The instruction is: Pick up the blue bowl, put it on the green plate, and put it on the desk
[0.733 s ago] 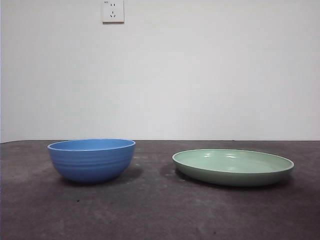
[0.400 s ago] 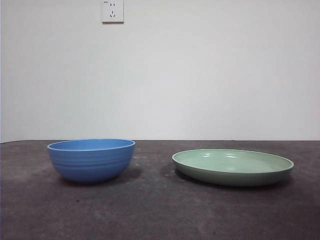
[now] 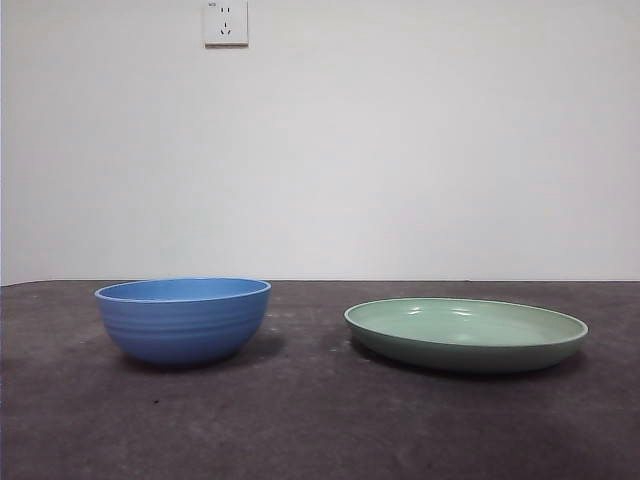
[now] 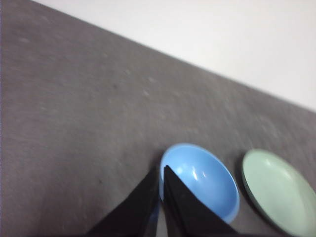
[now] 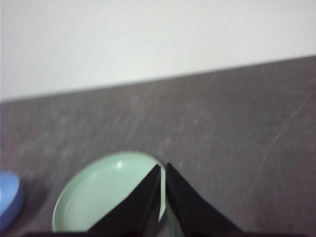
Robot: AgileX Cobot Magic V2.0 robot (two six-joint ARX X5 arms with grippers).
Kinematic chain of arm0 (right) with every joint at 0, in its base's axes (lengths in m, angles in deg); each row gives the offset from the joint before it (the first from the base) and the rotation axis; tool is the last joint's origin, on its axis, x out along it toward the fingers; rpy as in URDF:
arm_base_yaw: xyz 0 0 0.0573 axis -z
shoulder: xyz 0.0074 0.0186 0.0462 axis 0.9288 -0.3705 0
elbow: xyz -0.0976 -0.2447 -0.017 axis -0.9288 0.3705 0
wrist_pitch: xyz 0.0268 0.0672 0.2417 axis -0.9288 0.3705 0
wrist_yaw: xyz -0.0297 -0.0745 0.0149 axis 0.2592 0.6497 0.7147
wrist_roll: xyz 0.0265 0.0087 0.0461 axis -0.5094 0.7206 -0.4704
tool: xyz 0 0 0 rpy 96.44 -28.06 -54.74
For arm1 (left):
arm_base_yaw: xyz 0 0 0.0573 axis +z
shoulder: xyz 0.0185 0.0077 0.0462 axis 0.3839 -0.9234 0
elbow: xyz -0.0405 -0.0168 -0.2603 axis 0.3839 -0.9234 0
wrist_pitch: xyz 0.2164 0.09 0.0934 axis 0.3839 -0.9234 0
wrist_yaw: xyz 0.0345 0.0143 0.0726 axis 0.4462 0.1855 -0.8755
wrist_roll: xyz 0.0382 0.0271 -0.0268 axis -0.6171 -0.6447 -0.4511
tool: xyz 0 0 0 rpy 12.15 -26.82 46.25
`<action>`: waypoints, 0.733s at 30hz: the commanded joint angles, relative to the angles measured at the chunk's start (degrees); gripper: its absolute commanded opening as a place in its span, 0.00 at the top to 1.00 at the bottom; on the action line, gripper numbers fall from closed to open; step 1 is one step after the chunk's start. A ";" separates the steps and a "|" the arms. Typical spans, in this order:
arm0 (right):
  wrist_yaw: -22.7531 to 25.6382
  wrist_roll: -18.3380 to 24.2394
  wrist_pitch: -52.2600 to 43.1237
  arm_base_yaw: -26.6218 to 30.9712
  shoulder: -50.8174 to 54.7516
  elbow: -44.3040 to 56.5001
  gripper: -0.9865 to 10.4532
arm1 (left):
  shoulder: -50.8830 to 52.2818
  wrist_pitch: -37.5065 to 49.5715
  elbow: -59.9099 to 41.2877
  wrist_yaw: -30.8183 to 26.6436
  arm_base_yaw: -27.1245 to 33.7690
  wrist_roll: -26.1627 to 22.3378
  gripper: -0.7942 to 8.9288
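Observation:
The blue bowl (image 3: 183, 318) stands upright on the desk (image 3: 320, 420) at the left in the front view. The green plate (image 3: 466, 332) lies on the desk to its right, apart from it. Neither arm shows in the front view. In the left wrist view my left gripper (image 4: 161, 170) is shut and empty, high above the near edge of the blue bowl (image 4: 202, 182), with the green plate (image 4: 279, 190) beside it. In the right wrist view my right gripper (image 5: 162, 168) is shut and empty, high above the green plate (image 5: 106, 190); the blue bowl (image 5: 9, 197) shows at the picture's edge.
A white wall (image 3: 400, 150) rises behind the desk, with a socket (image 3: 226, 22) high on it. Bare desk lies in front of both dishes and between them.

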 commanded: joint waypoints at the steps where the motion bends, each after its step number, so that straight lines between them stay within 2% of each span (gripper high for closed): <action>1: -3.08 6.40 6.29 0.00 -5.51 -5.75 0.91 | -4.72 -3.17 4.76 4.68 0.07 -6.86 0.90; 4: -6.54 10.01 12.39 0.00 -10.73 -10.69 0.91 | -9.62 -8.15 9.01 8.68 -0.07 -10.73 0.90; 7: -9.57 12.90 17.77 -0.07 -15.39 -14.88 0.91 | -13.92 -13.51 12.87 9.70 -0.70 -14.80 0.90; 13: -12.90 16.61 26.45 -1.51 -21.66 -19.98 0.91 | -20.06 -22.34 18.43 14.12 -3.96 -20.50 0.90; 22: -13.75 18.56 33.00 -5.57 -23.26 -20.50 0.91 | -21.51 -24.30 19.47 14.51 -7.67 -21.70 0.90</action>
